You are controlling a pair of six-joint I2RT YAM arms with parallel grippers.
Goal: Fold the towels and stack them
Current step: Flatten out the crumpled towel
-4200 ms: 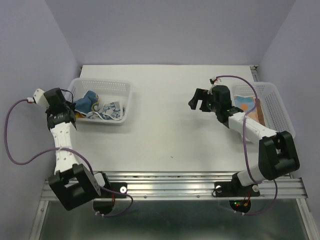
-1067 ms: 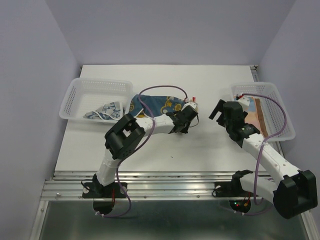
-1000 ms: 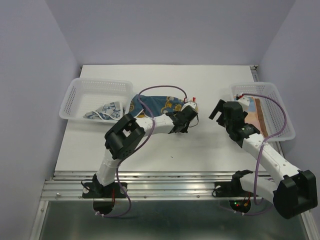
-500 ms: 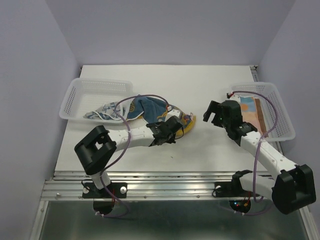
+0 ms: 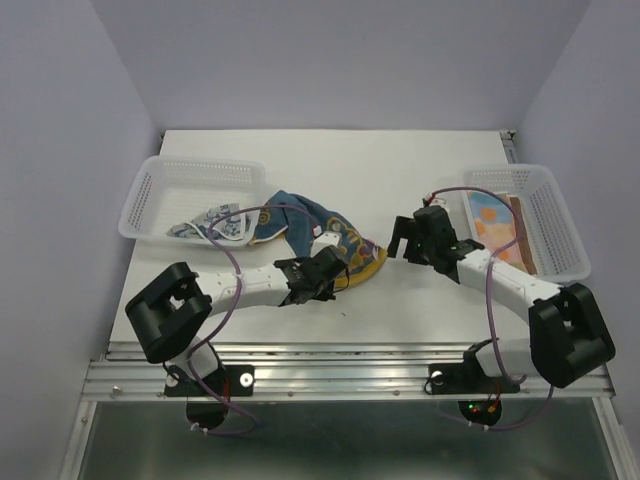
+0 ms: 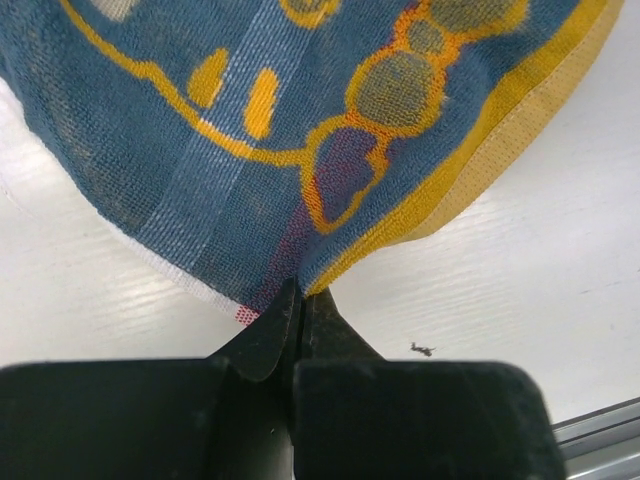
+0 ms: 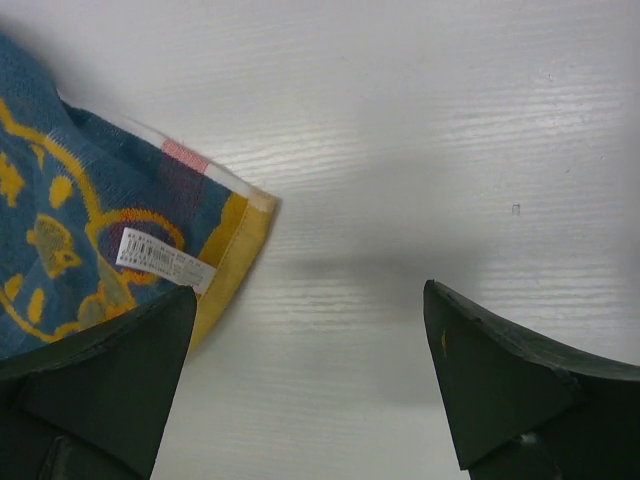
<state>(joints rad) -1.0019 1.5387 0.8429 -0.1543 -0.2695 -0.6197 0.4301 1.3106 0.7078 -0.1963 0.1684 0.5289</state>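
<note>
Towel (image 6: 300, 120) in low, outstretched left pincer (image 6: 299, 292)

Table (image 5: 380, 165) lies open between left basket (image 5: 200, 163) and right basket (image 5: 560, 215), beyond the blue towel (image 5: 300, 212).

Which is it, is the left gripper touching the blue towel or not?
Touching. The left wrist view shows the left gripper shut on the blue towel, its edge pinched between the closed jaws.
</note>
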